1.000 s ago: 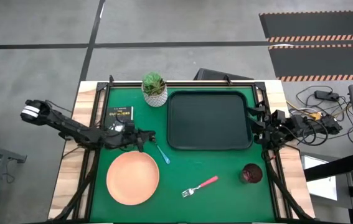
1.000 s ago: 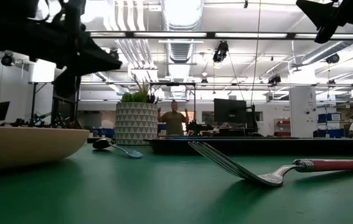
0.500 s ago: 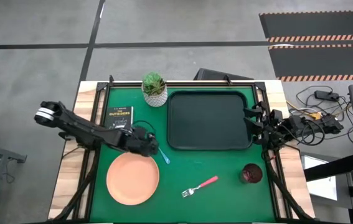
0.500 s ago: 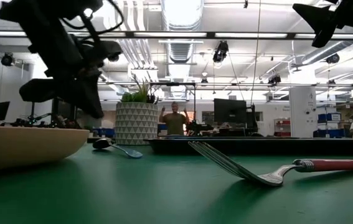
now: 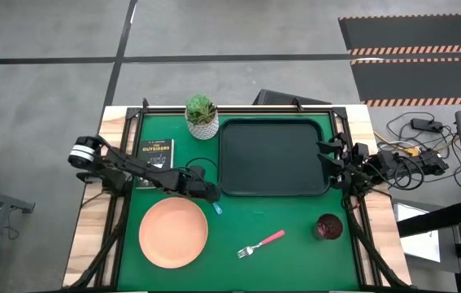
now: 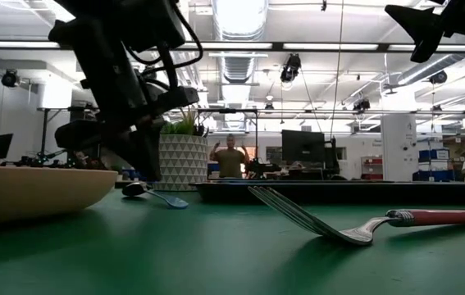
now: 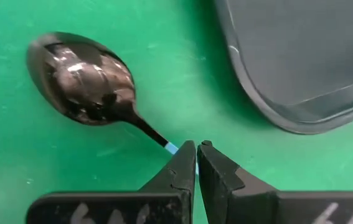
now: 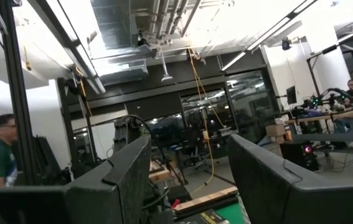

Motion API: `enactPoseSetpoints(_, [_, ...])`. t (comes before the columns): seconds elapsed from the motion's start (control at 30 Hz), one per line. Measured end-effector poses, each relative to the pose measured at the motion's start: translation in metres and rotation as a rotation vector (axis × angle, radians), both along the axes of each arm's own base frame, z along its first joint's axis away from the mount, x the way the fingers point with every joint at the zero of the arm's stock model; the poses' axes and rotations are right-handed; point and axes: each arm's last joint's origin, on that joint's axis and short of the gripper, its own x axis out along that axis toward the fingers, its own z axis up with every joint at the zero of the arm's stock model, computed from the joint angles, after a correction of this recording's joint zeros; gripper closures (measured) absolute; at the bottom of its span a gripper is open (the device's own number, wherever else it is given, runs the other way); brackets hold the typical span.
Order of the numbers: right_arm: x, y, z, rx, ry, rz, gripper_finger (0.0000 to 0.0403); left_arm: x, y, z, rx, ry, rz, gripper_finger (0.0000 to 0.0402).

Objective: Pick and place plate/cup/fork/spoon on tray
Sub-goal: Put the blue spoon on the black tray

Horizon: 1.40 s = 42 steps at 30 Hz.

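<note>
Left tool [image 5: 210,195] is seen from above, low over the green bench [image 5: 295,236] just off the tray's near-left corner, right over the spoon [image 5: 216,208], of which only the light blue handle end shows past the fingers. That handle runs away from the tray [image 5: 272,157] towards the near edge of the bench, slightly slanted. The plate [image 5: 173,232] lies just beside the spoon, the fork [image 5: 261,242] further along and the cup [image 5: 328,227] near the right edge, all still off the tray. The right tool [image 5: 328,157] is parked well apart, at the tray's right rim, so the left arm is judged far the nearer to the spoon. One plate, one cup, one fork, one spoon and one tray are counted, besides one potted plant [image 5: 202,116] and one small book [image 5: 155,152].

From bench height, the left tool [image 6: 146,164] is shown hanging down just over the spoon's bowl [image 6: 136,189], the plate [image 6: 35,192] beside it and the fork [image 6: 355,225] in front of the tray [image 6: 339,191].

Through the left wrist camera, the two fingertips [image 7: 187,163] are seen almost pressed together, nothing between them, their tips at the spot where the spoon's dark neck meets the blue handle; the bowl [image 7: 84,78] lies ahead of them and the tray's corner [image 7: 301,68] off to one side. The fingers are judged to need spreading across the handle before a grip is possible.

Through the right wrist camera, the right tool [image 8: 188,180] is shown spread wide and empty, pointed at the room.
</note>
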Motion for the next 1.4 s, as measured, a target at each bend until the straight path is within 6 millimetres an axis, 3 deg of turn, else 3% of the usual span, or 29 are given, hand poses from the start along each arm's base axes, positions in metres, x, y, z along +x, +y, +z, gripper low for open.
enactPoseSetpoints(0.47, [0.0, 0.0, -0.001, -0.003, 0.008, -0.001, 0.0202, -0.005, 0.0, 0.002, 0.003, 0.031, -0.054, 0.0399])
enactPoseSetpoints(0.77, [0.0, 0.0, -0.001, -0.002, 0.008, 0.0, 0.0202, -0.011, 0.005, -0.006, -0.03, 0.048, 0.014, 0.0328])
enactPoseSetpoints(0.93, [0.0, 0.0, -0.001, -0.002, 0.008, 0.0, 0.0202, -0.009, 0.007, -0.004, 0.06, 0.013, 0.045, 0.0299])
enactPoseSetpoints(1.4, [0.0, 0.0, -0.001, -0.002, 0.008, 0.0, 0.0202, -0.014, 0.012, -0.011, 0.151, 0.04, 0.056, 0.0295])
